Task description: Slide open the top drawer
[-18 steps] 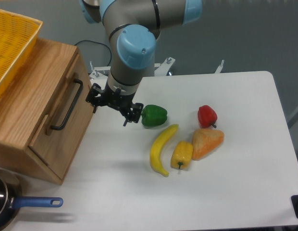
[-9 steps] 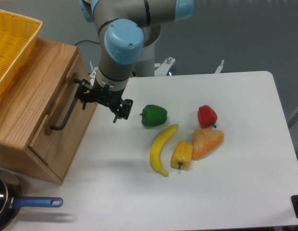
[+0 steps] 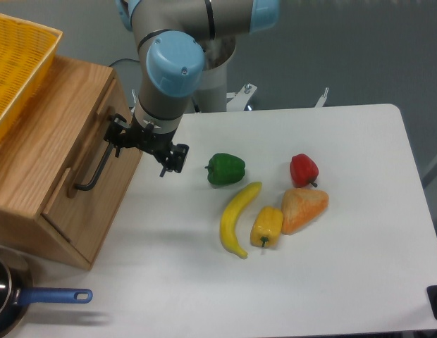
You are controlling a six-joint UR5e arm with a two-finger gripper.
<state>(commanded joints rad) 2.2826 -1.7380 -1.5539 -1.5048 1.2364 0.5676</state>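
Because the gripper (image 3: 142, 144) sits spread open at the far end of the black bar handle (image 3: 96, 160), one finger (image 3: 114, 134) against it and the other (image 3: 173, 158) out over the table, a pull may slip off. The top drawer (image 3: 88, 165) (closed, left of the green pepper (image 3: 226, 169)) could also rack and jam when tugged off-centre.
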